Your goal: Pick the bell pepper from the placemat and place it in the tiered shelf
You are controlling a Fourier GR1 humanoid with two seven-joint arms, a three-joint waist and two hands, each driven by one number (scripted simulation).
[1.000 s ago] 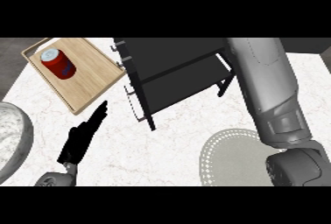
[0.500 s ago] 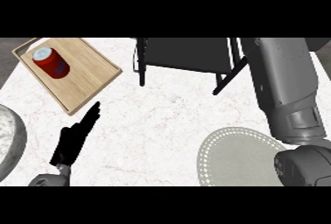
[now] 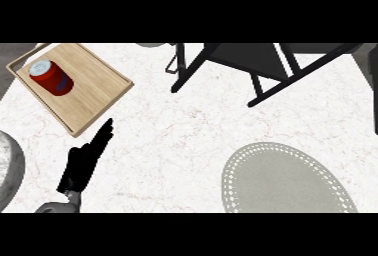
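1. A grey rounded rim (image 3: 9,172) shows at the far left edge.
2. A wooden tray (image 3: 88,100) lies at the upper left with a red can (image 3: 52,79) on it.
3. The left hand (image 3: 83,162) rests low on the white counter (image 3: 184,135), fingers straight and together, pointing toward the tray's right corner.
4. The black tiered shelf (image 3: 255,62) stands at the top, centre to right.
5. The grey oval placemat (image 3: 288,177) lies lower right, bare; the bell pepper appears nowhere, nor does the right hand.

Pale wooden tray (image 3: 88,102), matt black metal shelf (image 3: 255,62), veined marble counter (image 3: 184,140)
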